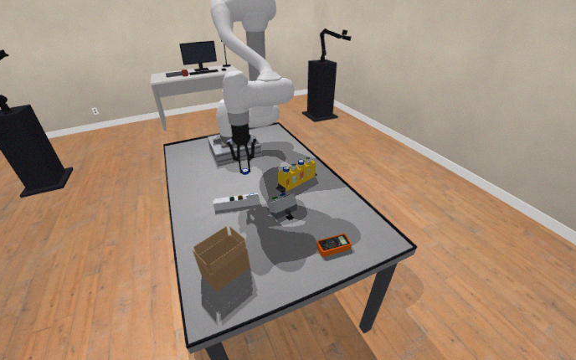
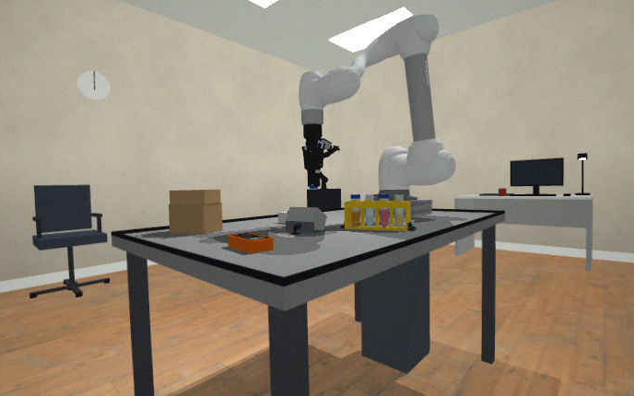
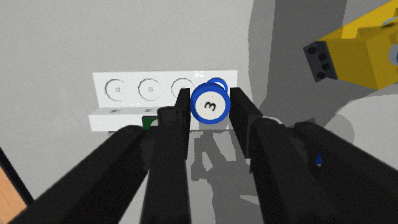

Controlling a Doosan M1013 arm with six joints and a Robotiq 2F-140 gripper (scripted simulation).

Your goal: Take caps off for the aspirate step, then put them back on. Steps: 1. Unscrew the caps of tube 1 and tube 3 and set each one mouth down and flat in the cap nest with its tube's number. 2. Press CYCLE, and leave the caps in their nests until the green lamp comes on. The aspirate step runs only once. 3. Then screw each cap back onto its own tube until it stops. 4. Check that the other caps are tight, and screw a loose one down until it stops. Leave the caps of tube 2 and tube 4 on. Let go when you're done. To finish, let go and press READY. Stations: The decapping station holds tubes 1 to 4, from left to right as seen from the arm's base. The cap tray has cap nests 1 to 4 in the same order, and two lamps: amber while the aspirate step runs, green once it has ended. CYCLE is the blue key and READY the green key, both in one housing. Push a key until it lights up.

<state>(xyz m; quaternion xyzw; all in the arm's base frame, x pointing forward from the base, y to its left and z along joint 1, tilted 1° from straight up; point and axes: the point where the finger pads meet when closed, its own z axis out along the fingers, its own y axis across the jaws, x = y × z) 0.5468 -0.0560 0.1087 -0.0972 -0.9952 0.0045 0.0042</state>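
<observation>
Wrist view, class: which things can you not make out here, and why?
- Cap tray lamps: the pincer fingers cover its front.
- Nest numbers: too blurred to read.
- Rightmost nest: half hidden behind cap 3.
- Decapping station: cut off by the right edge, tubes unseen.
- CYCLE and READY keys: mostly hidden behind the pincer fingers.
</observation>
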